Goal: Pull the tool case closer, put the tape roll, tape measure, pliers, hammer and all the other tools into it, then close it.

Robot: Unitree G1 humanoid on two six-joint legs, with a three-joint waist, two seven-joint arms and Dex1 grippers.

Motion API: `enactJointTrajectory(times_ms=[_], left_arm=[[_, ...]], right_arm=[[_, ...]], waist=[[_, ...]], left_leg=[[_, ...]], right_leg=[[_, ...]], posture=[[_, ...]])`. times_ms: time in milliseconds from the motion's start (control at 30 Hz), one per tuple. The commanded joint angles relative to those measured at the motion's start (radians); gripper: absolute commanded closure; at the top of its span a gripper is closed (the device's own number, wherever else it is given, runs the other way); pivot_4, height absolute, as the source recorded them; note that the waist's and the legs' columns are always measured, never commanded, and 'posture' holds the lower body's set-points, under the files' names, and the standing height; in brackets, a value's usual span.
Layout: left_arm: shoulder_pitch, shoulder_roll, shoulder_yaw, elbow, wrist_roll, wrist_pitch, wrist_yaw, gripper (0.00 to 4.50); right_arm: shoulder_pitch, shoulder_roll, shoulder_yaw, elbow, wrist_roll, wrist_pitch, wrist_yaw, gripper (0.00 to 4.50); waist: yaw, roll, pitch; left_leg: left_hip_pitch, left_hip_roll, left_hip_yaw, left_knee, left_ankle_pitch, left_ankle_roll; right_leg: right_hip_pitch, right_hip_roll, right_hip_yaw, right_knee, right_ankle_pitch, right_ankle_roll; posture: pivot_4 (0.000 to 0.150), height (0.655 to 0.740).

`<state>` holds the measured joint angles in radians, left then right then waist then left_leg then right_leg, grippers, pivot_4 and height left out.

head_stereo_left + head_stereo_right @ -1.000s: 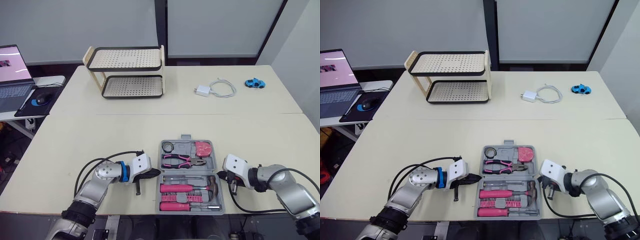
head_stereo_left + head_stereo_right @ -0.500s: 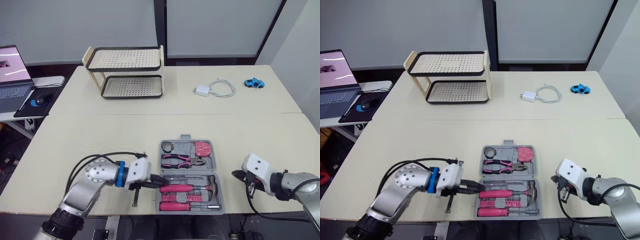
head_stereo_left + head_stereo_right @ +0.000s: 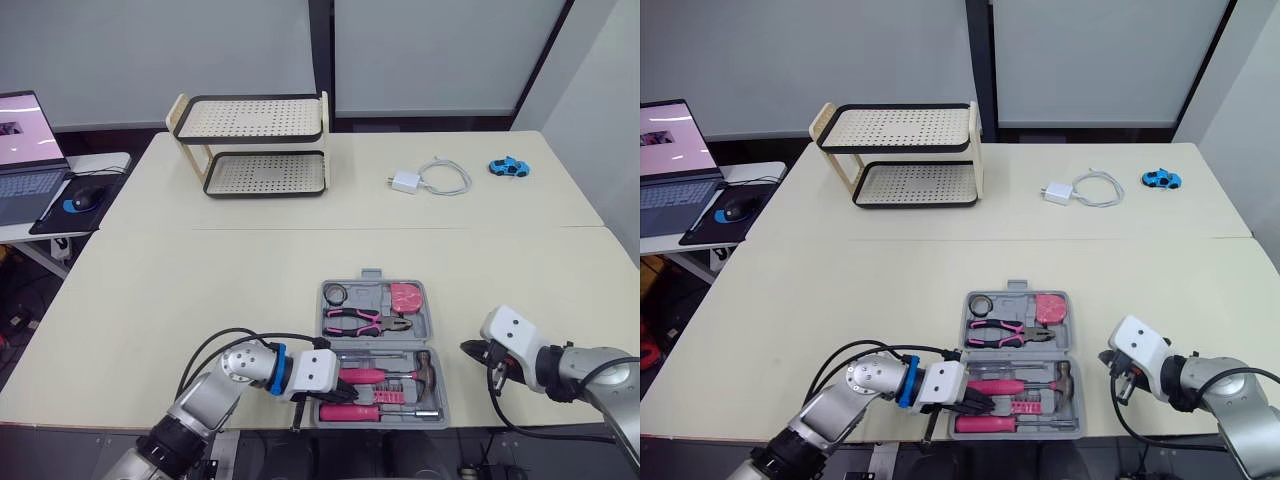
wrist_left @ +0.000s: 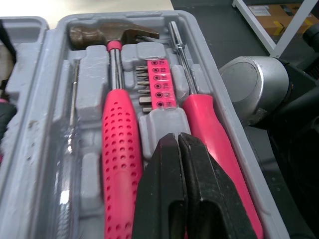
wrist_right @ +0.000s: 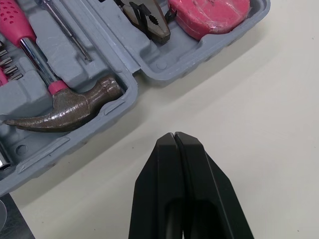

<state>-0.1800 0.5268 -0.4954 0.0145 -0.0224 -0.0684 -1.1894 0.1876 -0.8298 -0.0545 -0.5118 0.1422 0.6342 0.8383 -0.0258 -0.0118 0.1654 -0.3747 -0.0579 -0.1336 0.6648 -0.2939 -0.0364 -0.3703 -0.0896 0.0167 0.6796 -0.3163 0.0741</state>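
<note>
While left gripper (image 4: 178,140) and right gripper (image 5: 174,136) are closed, tool case (image 5: 164,63) — hammer (image 5: 70,107), pliers (image 3: 365,320) inside

A two-tier rack (image 3: 255,145) with perforated trays stands at the far left of the cream table (image 3: 230,270). Over to the far right lies a white charger (image 3: 404,181), its cable (image 3: 448,178) looped beside it, with a blue toy car (image 3: 508,166) near. A side table on the left carries an open laptop (image 3: 22,150) and a mouse (image 3: 80,198).
</note>
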Motion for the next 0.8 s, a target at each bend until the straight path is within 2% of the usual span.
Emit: enactJointTrajectory(times_ms=[33, 333, 633, 733, 800], left_arm=[[-0.029, -0.021, -0.020, 0.027, 0.026, -0.038, 0.008, 4.44], [-0.055, -0.028, -0.053, 0.073, 0.071, -0.075, 0.013, 4.44], [-0.066, -0.010, -0.069, 0.060, 0.088, -0.065, 0.001, 4.44], [-0.071, -0.005, -0.073, 0.064, 0.099, -0.067, 0.001, 4.50], [-0.075, -0.003, -0.078, 0.070, 0.109, -0.072, 0.000, 4.50]], right_arm=[[0.006, -0.018, -0.003, -0.026, -0.002, -0.011, -0.007, 4.50], [0.011, -0.026, -0.007, -0.022, 0.000, -0.013, -0.015, 4.50], [-0.054, -0.043, -0.076, -0.019, 0.137, 0.154, 0.038, 4.50], [-0.128, -0.018, -0.096, -0.002, 0.212, 0.279, 0.022, 3.85], [-0.200, 0.014, -0.111, 0.016, 0.270, 0.390, -0.005, 3.22]], waist=[[0.000, 0.000, 0.000], [0.000, 0.000, 0.000], [0.000, 0.000, 0.000], [-0.001, 0.000, 0.000], [-0.001, 0.000, 0.000]], left_leg=[[0.000, 0.000, 0.000, 0.000, 0.000, 0.000], [0.000, 0.000, 0.000, 0.000, 0.000, 0.000], [0.001, 0.000, 0.000, 0.000, 0.000, 0.000], [0.001, 0.000, 0.000, 0.000, 0.000, 0.000], [0.001, 0.000, 0.000, 0.000, 0.000, 0.000]], right_leg=[[0.000, 0.000, 0.000, 0.000, 0.000, 0.000], [0.001, 0.000, 0.000, 0.000, 0.000, 0.000], [0.001, 0.000, 0.000, 0.000, 0.000, 0.000], [0.001, 0.000, 0.000, 0.000, 0.000, 0.000], [0.002, 0.000, 0.000, 0.000, 0.000, 0.000]], posture=[[0.150, 0.7400], [0.150, 0.7400], [0.150, 0.7400], [0.150, 0.7400], [0.150, 0.7400]])
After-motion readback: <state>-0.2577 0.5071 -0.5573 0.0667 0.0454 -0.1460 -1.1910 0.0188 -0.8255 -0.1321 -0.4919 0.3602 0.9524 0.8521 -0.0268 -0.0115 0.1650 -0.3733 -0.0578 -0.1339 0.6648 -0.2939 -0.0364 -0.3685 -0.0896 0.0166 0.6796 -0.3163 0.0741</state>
